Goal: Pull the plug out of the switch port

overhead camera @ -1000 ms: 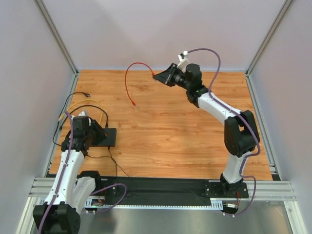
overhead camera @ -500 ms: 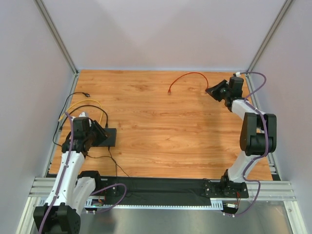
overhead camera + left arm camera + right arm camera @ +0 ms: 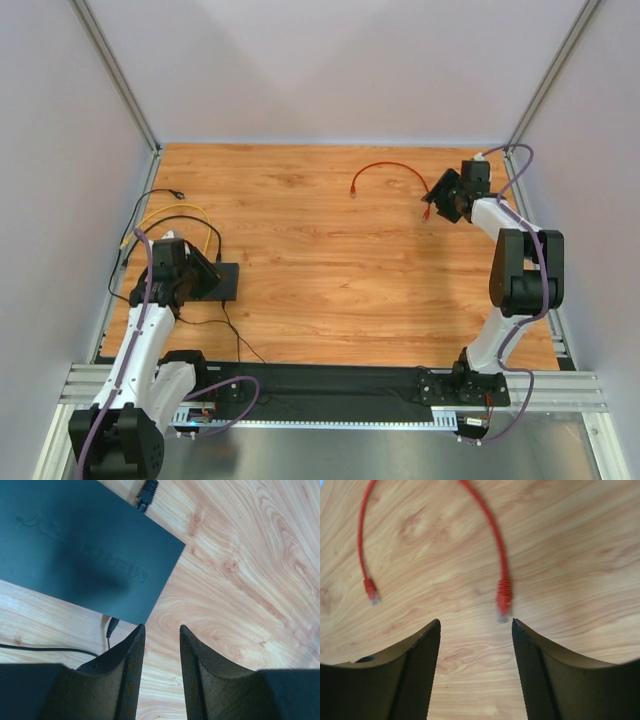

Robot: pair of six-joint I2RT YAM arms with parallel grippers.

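Note:
The switch (image 3: 228, 283) (image 3: 75, 545) is a flat black box at the left of the table. A black plug (image 3: 147, 491) sits in its far edge and a thin black lead (image 3: 111, 628) in its near edge. My left gripper (image 3: 209, 273) (image 3: 162, 626) hovers over the switch's corner, open with only bare wood between its fingers. The red cable (image 3: 385, 168) (image 3: 487, 525) lies loose at the far right. One of its plugs (image 3: 503, 600) (image 3: 425, 213) rests just ahead of my right gripper (image 3: 434, 202) (image 3: 476, 621), which is open and empty. The cable's other plug (image 3: 371, 591) (image 3: 352, 188) lies to the left.
A yellow cable (image 3: 175, 212) and black cables (image 3: 160, 195) loop behind the switch by the left wall. Another black lead (image 3: 236, 335) runs from the switch toward the near rail (image 3: 330, 385). Grey walls enclose the table on three sides.
My right arm swung from the far middle to the far right corner carrying the red cable, then opened and let the plug drop onto the wood. The left arm barely moved.

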